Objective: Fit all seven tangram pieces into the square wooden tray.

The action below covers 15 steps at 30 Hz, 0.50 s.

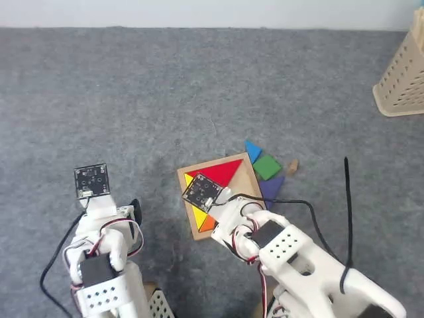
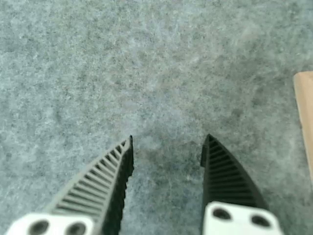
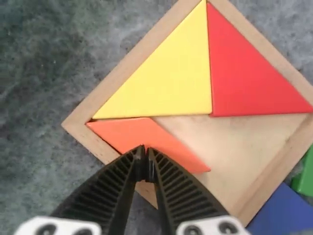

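Wooden tray [image 1: 182,173] sits mid-bench, a bit toward the arms' edge. Red piece [image 3: 244,73], yellow piece [image 3: 166,78] & orange piece [image 3: 146,134] lie inside it. Right claw [image 3: 144,159] is pressed together, tips over the orange piece by a tray corner. Left claw [image 2: 168,147] is spread above bare grey bench, w/ the tray rim nearby. Blue triangle [image 1: 252,150], green square [image 1: 267,166] & purple piece [image 1: 271,189] lie on the bench just beside the tray's far-right side. Beige basket [image 1: 404,73] stands at the far right corner.
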Motion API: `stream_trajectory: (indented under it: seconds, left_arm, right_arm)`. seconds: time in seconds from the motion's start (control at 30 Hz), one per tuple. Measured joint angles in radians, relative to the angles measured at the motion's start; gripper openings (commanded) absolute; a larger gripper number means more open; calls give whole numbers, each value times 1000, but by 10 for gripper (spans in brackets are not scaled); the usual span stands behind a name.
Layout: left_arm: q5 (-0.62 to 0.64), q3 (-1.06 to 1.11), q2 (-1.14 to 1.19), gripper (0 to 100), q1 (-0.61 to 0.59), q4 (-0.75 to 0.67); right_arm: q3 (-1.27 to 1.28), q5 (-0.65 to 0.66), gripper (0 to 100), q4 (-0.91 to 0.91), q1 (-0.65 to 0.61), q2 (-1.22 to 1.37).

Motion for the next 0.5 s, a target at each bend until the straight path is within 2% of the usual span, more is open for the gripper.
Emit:
stream_trajectory:
  seconds: [0.13,0.27,0.37,0.5]
  left_arm:
    - [0,0,0,216,0,0]
    - [0,0,0,216,0,0]
    - [0,0,0,216,0,0]
    - [0,0,0,216,0,0]
  right_arm:
    - [-44,2,6,115,0,-44]
    - [-48,3,6,149,87,-153]
    - [-21,3,6,86,146,-190]
    - [74,3,6,-75,155,-195]
